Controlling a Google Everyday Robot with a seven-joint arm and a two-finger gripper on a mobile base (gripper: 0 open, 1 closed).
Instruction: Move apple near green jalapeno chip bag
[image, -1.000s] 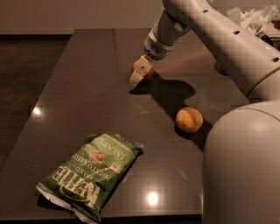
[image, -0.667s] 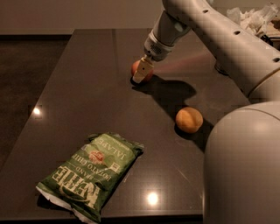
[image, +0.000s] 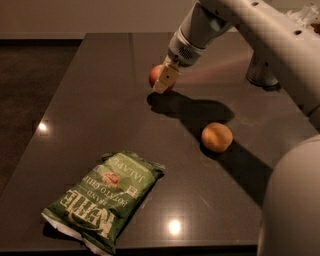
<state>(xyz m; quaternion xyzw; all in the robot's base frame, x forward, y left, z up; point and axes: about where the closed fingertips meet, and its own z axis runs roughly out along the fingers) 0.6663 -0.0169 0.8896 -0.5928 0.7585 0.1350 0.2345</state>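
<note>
At the near edge of the desk (image: 100, 110) the green jalapeno chip bag (image: 106, 197) lies flat, label up, where it lay a second ago; nothing about it has changed. Beyond the bag and off to its right sits a plain orange fruit (image: 217, 137), also unmoved, partly in the arm's long shadow. Farther again, well beyond the bag and roughly straight back from its right end, is the apple (image: 156, 75), with the hand (image: 165, 81) right against it. This is where the change lies: a second ago the hand's pale tip covered the apple's left side and the red showed to its right, whereas now the tip crosses the apple's right side and the red shows to its left. The hand has evidently settled onto the fruit and closed on it. By my reading the grasp has just been made and the carry toward the bag has not begun; the apple remains well apart from it.
</note>
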